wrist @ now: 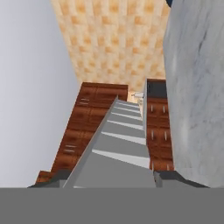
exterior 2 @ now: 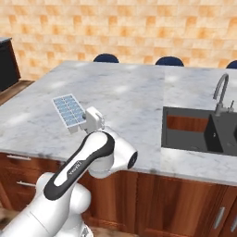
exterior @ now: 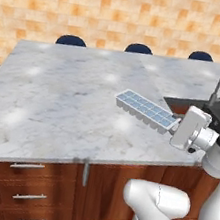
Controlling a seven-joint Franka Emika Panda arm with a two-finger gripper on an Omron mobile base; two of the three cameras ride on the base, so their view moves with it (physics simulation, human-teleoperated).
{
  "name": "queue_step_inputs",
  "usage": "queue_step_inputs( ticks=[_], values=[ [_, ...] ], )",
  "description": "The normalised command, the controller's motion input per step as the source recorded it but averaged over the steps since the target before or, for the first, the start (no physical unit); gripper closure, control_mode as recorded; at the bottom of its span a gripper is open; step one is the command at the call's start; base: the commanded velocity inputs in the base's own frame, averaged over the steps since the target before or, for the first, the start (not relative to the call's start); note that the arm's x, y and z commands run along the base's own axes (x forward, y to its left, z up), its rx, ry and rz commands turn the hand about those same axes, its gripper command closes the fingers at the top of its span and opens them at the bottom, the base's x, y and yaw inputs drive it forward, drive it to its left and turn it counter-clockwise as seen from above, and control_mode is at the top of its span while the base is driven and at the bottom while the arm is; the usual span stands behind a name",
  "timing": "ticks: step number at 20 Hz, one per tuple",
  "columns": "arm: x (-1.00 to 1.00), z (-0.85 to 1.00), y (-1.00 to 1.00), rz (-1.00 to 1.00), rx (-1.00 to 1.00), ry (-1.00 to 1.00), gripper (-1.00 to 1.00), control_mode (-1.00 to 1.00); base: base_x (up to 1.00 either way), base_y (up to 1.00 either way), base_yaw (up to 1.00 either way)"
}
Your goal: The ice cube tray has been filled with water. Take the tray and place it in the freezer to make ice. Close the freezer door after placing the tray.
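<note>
The ice cube tray (exterior: 145, 109) is a white tray with two rows of cells, hanging level a little above the marble counter (exterior: 58, 98). Pale blue water (exterior: 152, 113) fills its cells. My gripper (exterior: 176, 127) is shut on the tray's near right end. From the right base view the tray (exterior 2: 68, 111) sticks out to the left of my gripper (exterior 2: 84, 124). In the hand view the tray's grey underside (wrist: 118, 144) runs away from my gripper (wrist: 111, 178), between the two dark fingertips (wrist: 175, 176). The freezer and its door are out of view.
A dark sink (exterior 2: 199, 132) with a curved faucet (exterior 2: 221, 95) is set into the counter to the right. Blue stools (exterior: 138, 48) stand behind the far edge. Wooden drawers (exterior: 23, 188) sit below the counter front. A dark appliance (exterior 2: 7, 65) stands at the far left.
</note>
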Motion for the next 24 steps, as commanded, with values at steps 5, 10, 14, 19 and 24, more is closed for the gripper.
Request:
queue_step_inputs(
  ticks=[5, 10, 14, 19, 24],
  values=[
    [0.00, 0.00, 0.00, 0.00, 0.00, 0.00, 1.00, 1.00, -0.90, 0.00, 0.00],
    [0.00, 0.00, 0.00, 0.00, 0.00, 0.00, 1.00, 1.00, -0.92, 0.00, 0.00],
    [0.00, 0.00, 0.00, 0.00, 0.00, 0.00, 1.00, 1.00, -0.66, 0.00, 0.14],
    [0.00, 0.00, 0.00, 0.00, 0.00, 0.00, 1.00, 1.00, -0.10, 0.00, 0.40],
    [0.00, 0.00, 0.00, 0.00, 0.00, 0.00, 1.00, 1.00, 0.00, -0.01, 0.56]
  ],
)
